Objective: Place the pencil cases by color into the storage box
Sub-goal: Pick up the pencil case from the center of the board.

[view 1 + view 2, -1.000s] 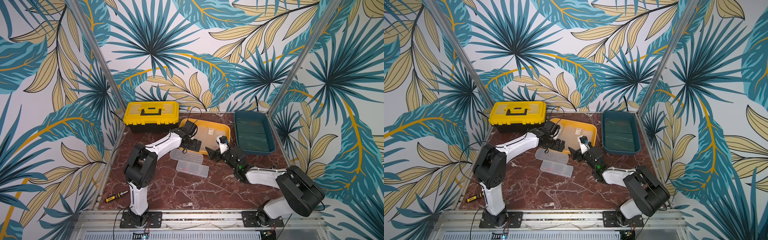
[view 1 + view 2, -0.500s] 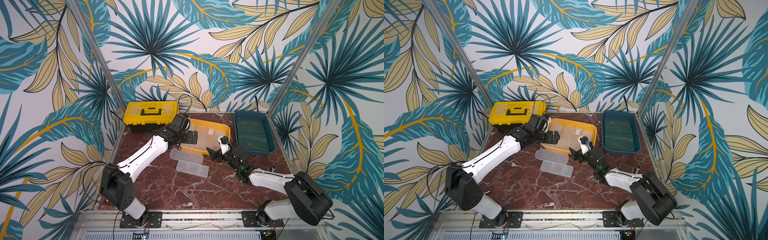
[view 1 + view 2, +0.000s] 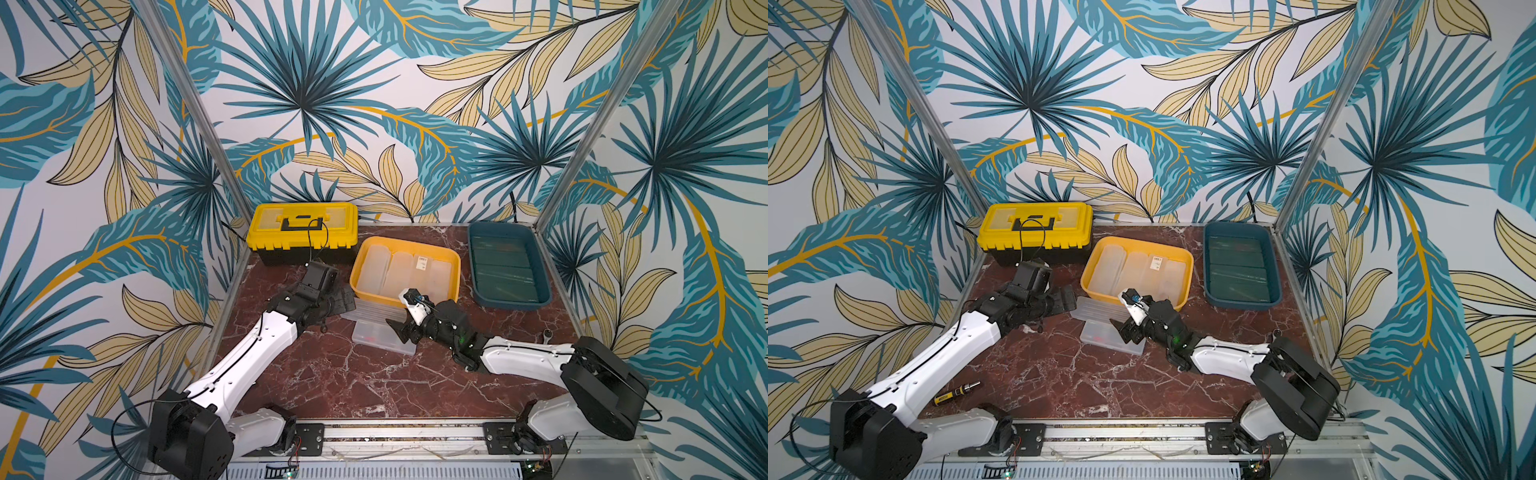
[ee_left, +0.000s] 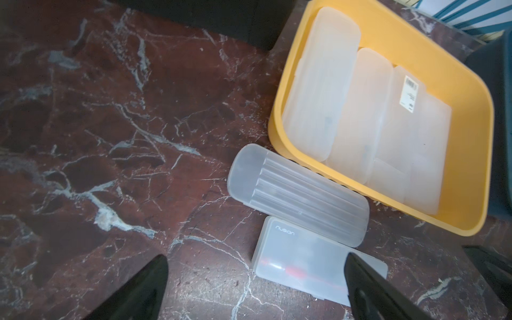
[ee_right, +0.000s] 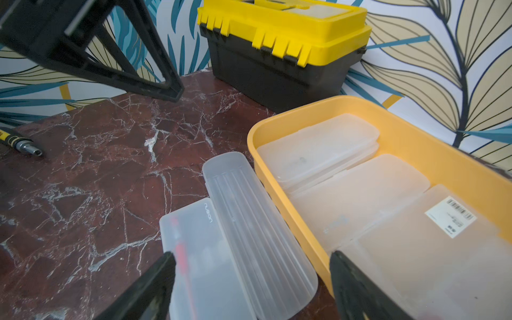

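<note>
Two frosted pencil cases lie on the marble table in front of the yellow storage box (image 3: 356, 270): a ribbed one (image 3: 368, 309) against the box and a flat one (image 3: 374, 334) with red inside. Several frosted cases fill the yellow box, one (image 4: 399, 133) with a barcode sticker. Dark green cases (image 3: 505, 270) lie in the teal box (image 3: 471, 266). My left gripper (image 3: 345, 299) hangs open by the ribbed case's left end. My right gripper (image 3: 401, 330) is open over the right ends of both loose cases (image 5: 249, 221), holding nothing.
A yellow and black toolbox (image 3: 303, 232) stands at the back left, close behind my left arm. A screwdriver (image 3: 957, 392) lies at the front left of the table. A small metal tool (image 3: 547, 332) lies near the right edge.
My left gripper has drawn back from the yellow box's front left corner to the left, and it has risen. My right gripper has shifted left and forward over the loose cases.
</note>
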